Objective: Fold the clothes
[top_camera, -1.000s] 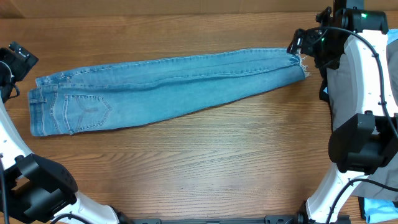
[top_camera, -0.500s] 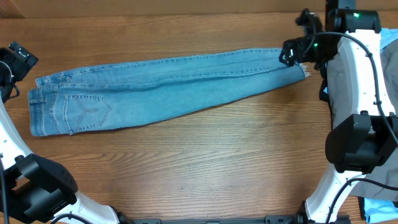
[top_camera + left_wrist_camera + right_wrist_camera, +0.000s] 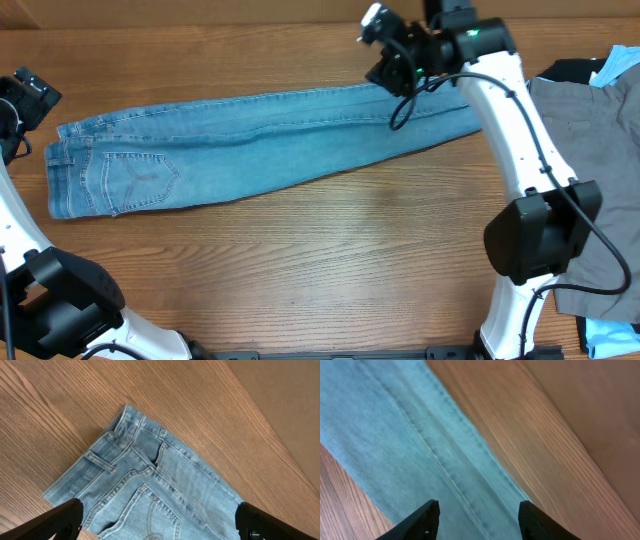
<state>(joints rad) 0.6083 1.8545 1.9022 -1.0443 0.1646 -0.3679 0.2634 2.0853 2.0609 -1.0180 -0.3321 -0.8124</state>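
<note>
The clothes in play are long light-blue jeans (image 3: 260,140), flat across the table with the waistband at the left and the leg ends at the right. My right gripper (image 3: 385,62) hovers over the upper edge of the legs, right of the middle. In the right wrist view its jaws stand apart above a denim seam (image 3: 420,445) with nothing held between them (image 3: 479,520). My left gripper (image 3: 22,100) is at the table's left edge, wide open (image 3: 160,522) above the waistband and back pocket (image 3: 165,480). My right arm hides part of the leg ends.
A pile lies at the right edge: grey trousers (image 3: 585,160), a black garment (image 3: 568,70) and a pale-blue one (image 3: 622,62). More pale-blue cloth (image 3: 605,338) shows at the bottom right corner. Bare wooden table (image 3: 330,250) spreads in front of the jeans.
My right arm has swung left from the hem end to over the legs, and its jaws have narrowed. The jeans and my left arm have not moved.
</note>
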